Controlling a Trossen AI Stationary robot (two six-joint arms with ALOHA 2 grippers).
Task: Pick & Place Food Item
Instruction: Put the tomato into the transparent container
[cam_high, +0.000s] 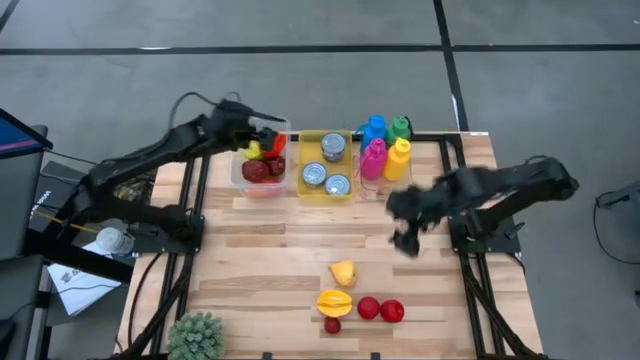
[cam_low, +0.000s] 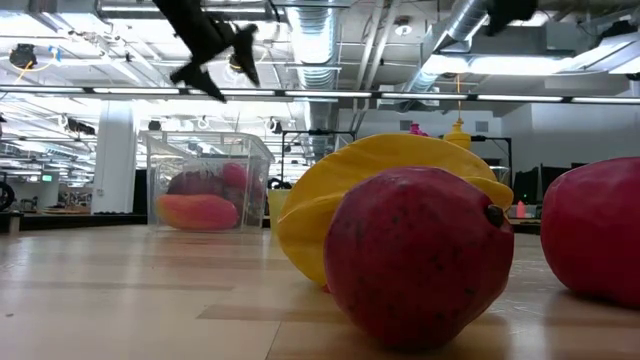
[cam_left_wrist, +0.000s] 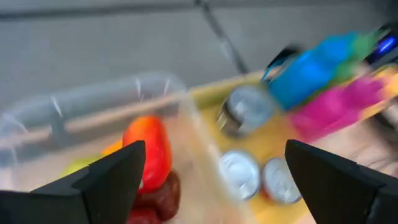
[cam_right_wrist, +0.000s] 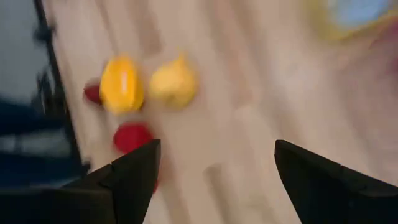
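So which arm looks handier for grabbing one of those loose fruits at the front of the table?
The right. Its gripper hovers with jaws open just behind the yellow fruit and red fruits, while the left gripper is over the clear bin, far from them.

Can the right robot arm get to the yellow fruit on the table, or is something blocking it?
Probably yes. The right gripper hangs open above bare wood, and the yellow fruit lies in the open nearby with nothing between them. The left gripper is far off, over the clear bin.
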